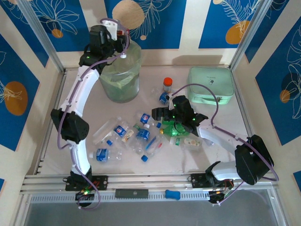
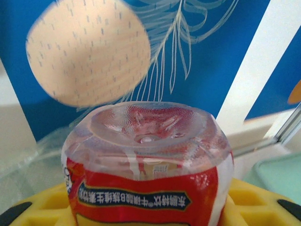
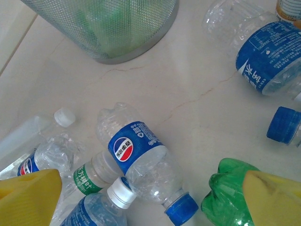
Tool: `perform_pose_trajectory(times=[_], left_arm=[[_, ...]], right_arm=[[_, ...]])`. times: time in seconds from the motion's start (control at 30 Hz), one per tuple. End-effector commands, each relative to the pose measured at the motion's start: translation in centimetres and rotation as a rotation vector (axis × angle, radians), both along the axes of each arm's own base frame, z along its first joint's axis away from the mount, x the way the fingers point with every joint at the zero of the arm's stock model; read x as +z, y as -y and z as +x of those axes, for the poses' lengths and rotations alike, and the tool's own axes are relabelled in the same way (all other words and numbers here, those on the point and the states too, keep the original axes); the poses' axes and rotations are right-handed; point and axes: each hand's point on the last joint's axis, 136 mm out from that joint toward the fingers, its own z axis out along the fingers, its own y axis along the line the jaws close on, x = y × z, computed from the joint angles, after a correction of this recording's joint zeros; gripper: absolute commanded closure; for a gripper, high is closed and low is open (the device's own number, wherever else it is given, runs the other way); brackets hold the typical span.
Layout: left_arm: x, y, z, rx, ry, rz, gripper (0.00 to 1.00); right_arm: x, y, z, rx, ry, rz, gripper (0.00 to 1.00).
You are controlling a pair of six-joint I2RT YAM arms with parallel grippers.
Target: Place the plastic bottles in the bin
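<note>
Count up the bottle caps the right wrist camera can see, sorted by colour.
Blue caps: 2
White caps: 2
Total: 4

Robot lab booth: aluminium frame, blue patterned wall panels

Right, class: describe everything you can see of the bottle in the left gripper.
The bottle is clear plastic with a red label carrying a dark band of print. Its dimpled base faces towards the wrist camera. The left gripper is shut on it, yellow pads either side, over the bin.
</note>
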Motion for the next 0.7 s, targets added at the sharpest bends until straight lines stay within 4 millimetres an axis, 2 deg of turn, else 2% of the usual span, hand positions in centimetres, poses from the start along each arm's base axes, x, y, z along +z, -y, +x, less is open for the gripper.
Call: perform_pose_trajectory(times=[0.0,0.2,0.4,0.57,0.67], left_arm=[[-1.0,-0.3,0.2,0.036,-0.017,0.091,0.67],[-6.0,-0.4,0.8,0.047,-0.133,0.132,0.65],[-8.1,-0.5,1.0,0.052,-0.190,0.151,0.61],[-8.0,-0.6,0.9,0.056,-0.191,0.156,0.41],[-7.3,-0.7,0.6,0.057,-0.180,0.151,0.25]], right_arm=[[0.4,0.3,0.0,-0.001,0.018,-0.018,0.01],[0.4,0.0,0.2,0.008,0.019,-0.016,0.01],[0.4,0.1,0.2,0.007,0.020,-0.019,0.01],[0.3,0.2,0.0,0.005,0.016,-0.019,0.01],[0.5,0.2,0.0,0.003,0.019,-0.018,0.01]])
